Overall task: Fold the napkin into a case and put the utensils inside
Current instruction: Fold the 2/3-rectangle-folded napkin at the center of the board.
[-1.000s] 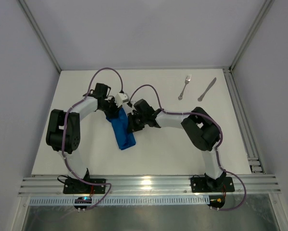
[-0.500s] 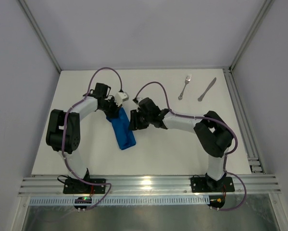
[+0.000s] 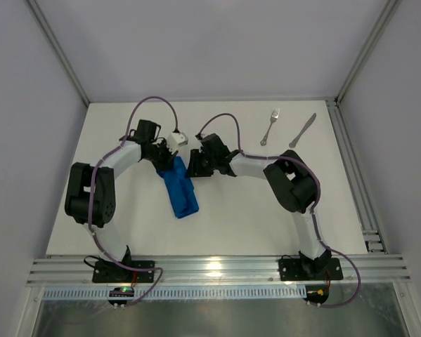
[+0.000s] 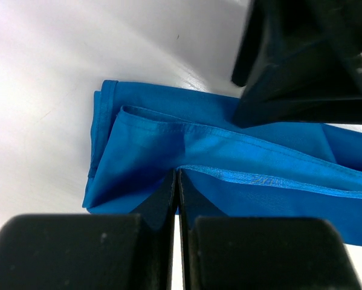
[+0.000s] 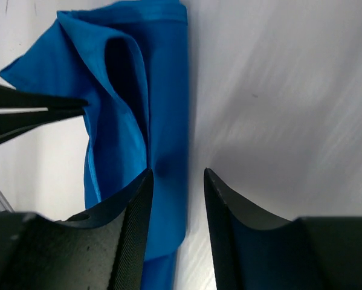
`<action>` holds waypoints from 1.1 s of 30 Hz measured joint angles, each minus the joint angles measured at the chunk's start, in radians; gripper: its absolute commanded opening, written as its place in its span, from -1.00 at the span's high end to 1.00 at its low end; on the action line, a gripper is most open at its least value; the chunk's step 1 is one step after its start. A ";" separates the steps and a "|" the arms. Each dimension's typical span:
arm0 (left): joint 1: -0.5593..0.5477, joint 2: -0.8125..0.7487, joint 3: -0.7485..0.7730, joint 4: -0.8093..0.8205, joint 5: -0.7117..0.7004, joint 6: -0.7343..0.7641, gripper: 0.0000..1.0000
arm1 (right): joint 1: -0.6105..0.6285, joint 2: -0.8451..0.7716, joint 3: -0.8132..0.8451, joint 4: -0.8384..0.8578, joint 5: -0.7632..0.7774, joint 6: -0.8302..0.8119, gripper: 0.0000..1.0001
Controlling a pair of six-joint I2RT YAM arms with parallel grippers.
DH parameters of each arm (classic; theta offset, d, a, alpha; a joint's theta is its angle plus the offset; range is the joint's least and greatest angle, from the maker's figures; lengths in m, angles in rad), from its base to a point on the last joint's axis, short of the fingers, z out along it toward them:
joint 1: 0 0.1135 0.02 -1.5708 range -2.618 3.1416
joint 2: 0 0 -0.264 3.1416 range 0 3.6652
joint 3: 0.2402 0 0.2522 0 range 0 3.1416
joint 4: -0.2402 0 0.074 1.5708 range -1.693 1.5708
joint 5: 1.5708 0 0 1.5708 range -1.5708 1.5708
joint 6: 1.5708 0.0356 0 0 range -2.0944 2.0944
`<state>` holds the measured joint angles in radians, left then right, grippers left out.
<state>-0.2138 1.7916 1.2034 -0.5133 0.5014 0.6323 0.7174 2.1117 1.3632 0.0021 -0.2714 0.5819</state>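
The napkin (image 3: 182, 193) lies folded as a narrow blue case on the table, left of centre. My left gripper (image 3: 169, 160) is at its far end. In the left wrist view the gripper (image 4: 177, 174) is shut on the hem of the top layer of the cloth (image 4: 229, 151). That layer is lifted, so a dark pocket gapes in the right wrist view (image 5: 125, 72). My right gripper (image 3: 194, 168) is open and empty beside the case. In its own view it (image 5: 176, 175) straddles the cloth's right edge (image 5: 168, 90). The fork (image 3: 269, 128) and knife (image 3: 302, 130) lie at the far right.
The right gripper's black body (image 4: 307, 60) hangs close over the cloth in the left wrist view. The left gripper's fingers (image 5: 35, 99) show at the left edge of the right wrist view. A metal rail (image 3: 351, 168) borders the table's right side.
My right gripper has drawn back from the case's middle toward its far end, and the right arm's elbow has swung. My left gripper has stayed shut at the far end.
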 measured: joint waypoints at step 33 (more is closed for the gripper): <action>-0.022 0.093 0.039 0.069 -0.058 -0.136 1.00 | -0.002 0.149 0.137 0.073 -0.178 -0.016 0.64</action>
<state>-0.2356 1.8851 1.2419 -0.4438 0.4435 0.4965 0.7158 2.2608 1.4998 0.0750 -0.4496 0.5663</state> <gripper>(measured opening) 0.003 0.094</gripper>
